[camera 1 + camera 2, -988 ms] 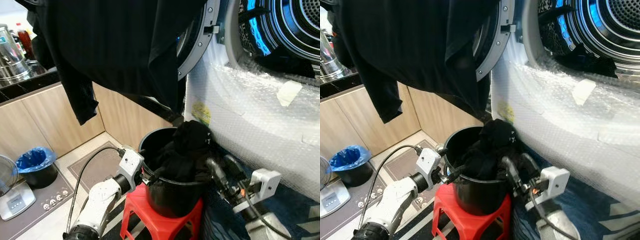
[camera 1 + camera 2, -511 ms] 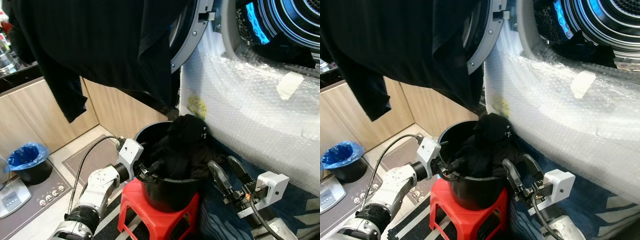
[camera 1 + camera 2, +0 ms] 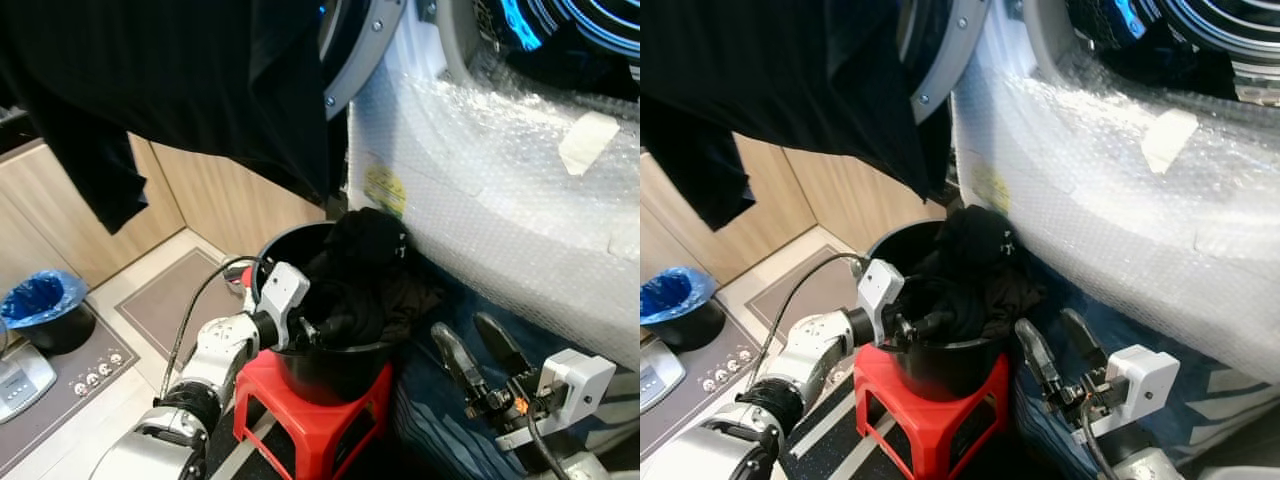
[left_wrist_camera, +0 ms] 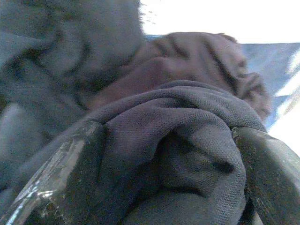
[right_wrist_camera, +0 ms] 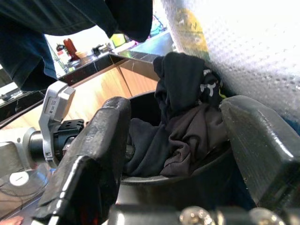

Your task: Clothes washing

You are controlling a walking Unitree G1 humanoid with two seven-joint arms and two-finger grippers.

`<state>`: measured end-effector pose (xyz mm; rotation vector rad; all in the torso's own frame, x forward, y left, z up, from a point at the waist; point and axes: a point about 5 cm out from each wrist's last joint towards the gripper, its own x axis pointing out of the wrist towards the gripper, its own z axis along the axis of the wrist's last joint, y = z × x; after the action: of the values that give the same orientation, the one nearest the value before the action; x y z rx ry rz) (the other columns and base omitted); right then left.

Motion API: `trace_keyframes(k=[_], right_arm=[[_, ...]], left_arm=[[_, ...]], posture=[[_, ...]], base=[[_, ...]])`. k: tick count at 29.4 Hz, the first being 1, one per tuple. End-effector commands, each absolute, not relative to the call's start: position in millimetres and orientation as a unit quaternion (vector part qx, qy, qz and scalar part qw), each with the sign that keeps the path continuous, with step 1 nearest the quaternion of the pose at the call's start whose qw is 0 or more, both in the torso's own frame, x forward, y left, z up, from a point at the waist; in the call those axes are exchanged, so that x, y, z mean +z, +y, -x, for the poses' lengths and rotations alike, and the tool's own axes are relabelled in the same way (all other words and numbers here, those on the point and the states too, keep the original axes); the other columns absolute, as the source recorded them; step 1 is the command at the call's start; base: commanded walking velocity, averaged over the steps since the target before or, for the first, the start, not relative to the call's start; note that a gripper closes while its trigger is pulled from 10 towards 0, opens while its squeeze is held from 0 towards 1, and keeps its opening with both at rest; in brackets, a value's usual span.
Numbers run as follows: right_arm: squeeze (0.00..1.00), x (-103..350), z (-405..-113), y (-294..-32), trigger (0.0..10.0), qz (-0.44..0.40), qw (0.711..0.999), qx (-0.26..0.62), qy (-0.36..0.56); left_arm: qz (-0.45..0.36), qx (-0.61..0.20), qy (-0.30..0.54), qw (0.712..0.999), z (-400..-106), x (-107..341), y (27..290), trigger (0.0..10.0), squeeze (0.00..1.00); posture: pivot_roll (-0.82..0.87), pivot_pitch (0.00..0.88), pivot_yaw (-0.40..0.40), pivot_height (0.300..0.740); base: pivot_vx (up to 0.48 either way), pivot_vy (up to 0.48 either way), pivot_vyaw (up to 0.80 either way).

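My left gripper (image 3: 322, 328) has pushed deeper into the round black bucket (image 3: 330, 362), fingers pinching soft dark knit clothes (image 4: 178, 140), I think; right gripper (image 3: 478, 350) hangs spread, empty.

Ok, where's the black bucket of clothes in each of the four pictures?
Left eye view: black bucket at lower centre, on the red stool.
Right eye view: lower centre, same stool.
Left wrist view: I can make out dark cloth, no bucket.
Right wrist view: centre, between the fingers.
Shared landmark: the bubble-wrapped washer.
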<state>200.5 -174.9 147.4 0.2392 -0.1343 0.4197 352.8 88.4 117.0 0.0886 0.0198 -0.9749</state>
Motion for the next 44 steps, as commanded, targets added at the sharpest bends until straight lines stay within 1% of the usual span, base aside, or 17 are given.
trace_keyframes(k=[1, 2, 3, 35, 44], right_arm=[[0.00, 152.9, -197.5, -173.7, 10.0, -0.118, 0.968, 0.209, -0.072], [0.00, 153.2, -197.4, -173.3, 10.0, -0.118, 0.968, 0.209, -0.072], [0.00, 153.5, -197.7, -173.1, 10.0, -0.119, 0.968, 0.208, -0.072], [0.00, 151.8, -199.5, -170.9, 10.0, -0.125, 0.967, 0.212, -0.062], [0.00, 150.9, -200.3, -169.5, 10.0, -0.128, 0.966, 0.214, -0.061]], left_arm=[[-0.043, -0.485, 0.019, 0.873, -350.7, 114.0, 86.5, 10.0, 0.00], [-0.042, -0.488, 0.018, 0.871, -350.2, 113.8, 85.9, 4.9, 0.00], [-0.033, -0.491, 0.017, 0.870, -349.8, 113.6, 85.8, 0.0, 0.00], [-0.019, -0.500, 0.005, 0.866, -348.5, 114.6, 91.7, 0.0, 0.00], [-0.017, -0.496, -0.003, 0.868, -348.0, 115.0, 93.6, 0.0, 0.00]], posture=[[-0.34, 0.245, 0.077, 0.740], [-0.34, 0.245, 0.078, 0.740], [-0.34, 0.244, 0.079, 0.740], [-0.32, 0.235, 0.075, 0.740], [-0.32, 0.231, 0.081, 0.740]], base=[[0.000, 0.000, 0.00], [0.000, 0.000, 0.00], [0.000, 0.000, 0.00], [0.000, 0.000, 0.00], [0.000, 0.000, 0.00]])
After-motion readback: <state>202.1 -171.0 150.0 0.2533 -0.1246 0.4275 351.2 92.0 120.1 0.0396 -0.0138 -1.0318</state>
